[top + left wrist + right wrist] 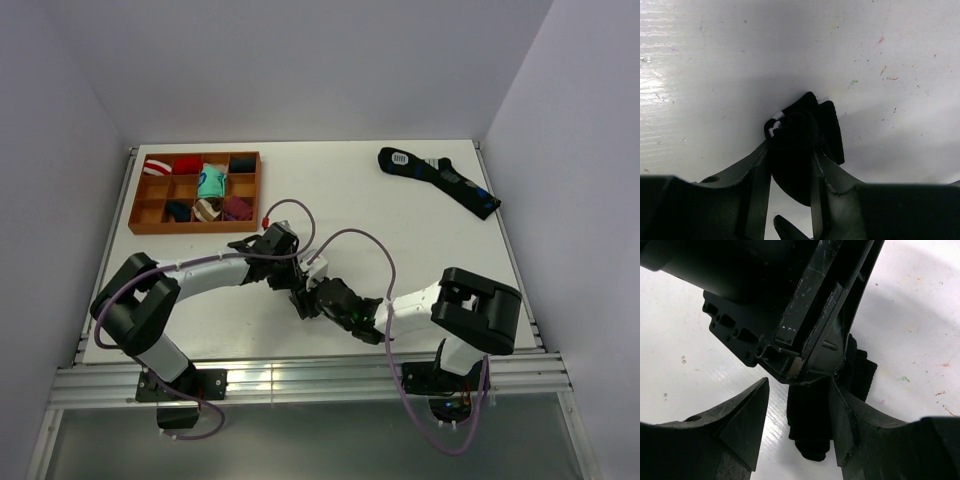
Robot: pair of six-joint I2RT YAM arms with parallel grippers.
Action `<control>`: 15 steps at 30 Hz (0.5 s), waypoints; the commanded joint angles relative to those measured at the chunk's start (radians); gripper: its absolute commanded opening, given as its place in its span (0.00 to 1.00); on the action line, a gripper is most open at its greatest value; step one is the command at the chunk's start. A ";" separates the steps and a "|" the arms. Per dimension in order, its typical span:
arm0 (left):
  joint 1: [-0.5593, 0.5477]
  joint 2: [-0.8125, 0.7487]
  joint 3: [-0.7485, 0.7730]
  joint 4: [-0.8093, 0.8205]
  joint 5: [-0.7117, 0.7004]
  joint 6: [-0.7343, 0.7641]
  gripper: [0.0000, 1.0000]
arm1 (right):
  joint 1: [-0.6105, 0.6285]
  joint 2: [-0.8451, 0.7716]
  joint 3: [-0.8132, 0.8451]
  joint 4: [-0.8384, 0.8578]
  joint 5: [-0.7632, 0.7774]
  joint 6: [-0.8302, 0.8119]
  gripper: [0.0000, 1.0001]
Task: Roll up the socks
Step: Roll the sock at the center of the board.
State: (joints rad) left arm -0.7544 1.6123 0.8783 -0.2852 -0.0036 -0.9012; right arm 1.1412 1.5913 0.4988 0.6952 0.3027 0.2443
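Note:
A black rolled sock (792,140) with small white marks sits on the white table. My left gripper (790,167) is shut on it, one finger on each side. In the right wrist view the same sock (810,432) hangs below the left gripper's fingers. My right gripper (800,412) is open around it; the sock lies against its right finger (860,430) and a gap shows at the left finger. In the top view both grippers, left (293,283) and right (309,303), meet near the table's middle front and hide the sock.
A dark sock pair (440,180) with blue marks lies flat at the back right. A wooden compartment tray (136,200) at the back left holds several rolled socks. Grey walls close the table on three sides.

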 commanded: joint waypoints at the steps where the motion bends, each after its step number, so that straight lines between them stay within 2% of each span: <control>1: 0.003 0.043 -0.010 -0.080 0.045 0.033 0.01 | 0.014 0.028 0.033 -0.008 0.016 -0.016 0.57; 15: 0.035 0.040 0.004 -0.112 0.126 0.048 0.02 | 0.055 0.113 0.055 -0.086 0.115 -0.031 0.56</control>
State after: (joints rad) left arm -0.7200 1.6215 0.8833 -0.2951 0.0570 -0.8940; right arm 1.1816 1.6604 0.5396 0.6880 0.4133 0.2146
